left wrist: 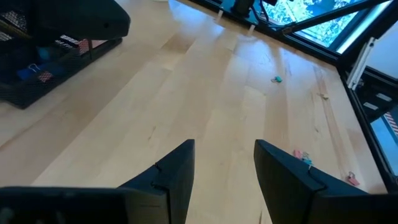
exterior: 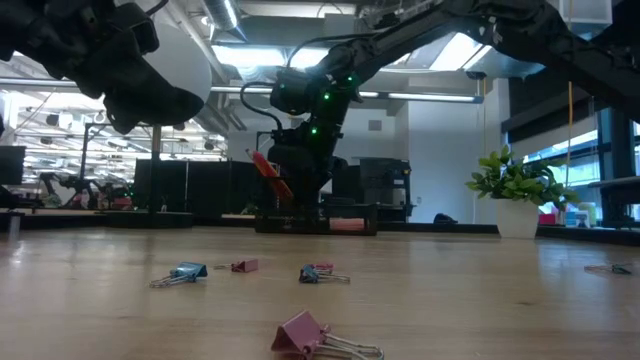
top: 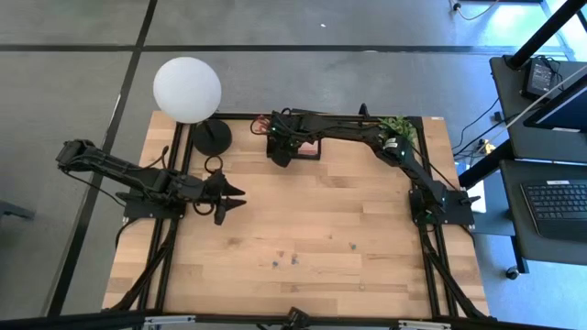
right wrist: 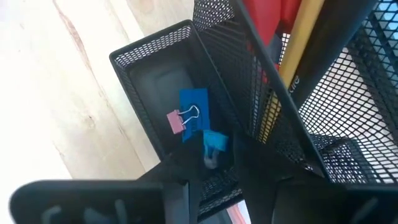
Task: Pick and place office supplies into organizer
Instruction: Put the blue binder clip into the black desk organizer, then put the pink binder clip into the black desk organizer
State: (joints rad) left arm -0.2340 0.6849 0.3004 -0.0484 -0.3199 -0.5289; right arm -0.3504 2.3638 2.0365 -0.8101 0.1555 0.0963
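Right wrist view: organizer [right wrist: 186, 37] tray holds pink clip [right wrist: 176, 121].

table [top: 312, 229] — light wood | on it: organizer [top: 298, 147], lamp base [top: 212, 137], potted plant [top: 396, 126] — scattered binder clips [exterior: 322, 337]

My right gripper [right wrist: 205, 180] hangs over the organizer [right wrist: 161, 46], which is black wire mesh, matt, with a smooth dark floor. Under my fingers sit a pink binder clip [right wrist: 176, 122] with shiny wire handles and a blue block [right wrist: 194, 109], plain and flat-looking. The table [left wrist: 205, 93] ahead of my left gripper [left wrist: 224, 177] is pale wood, smooth with a soft sheen. Both sets of fingers look like matt black plastic.
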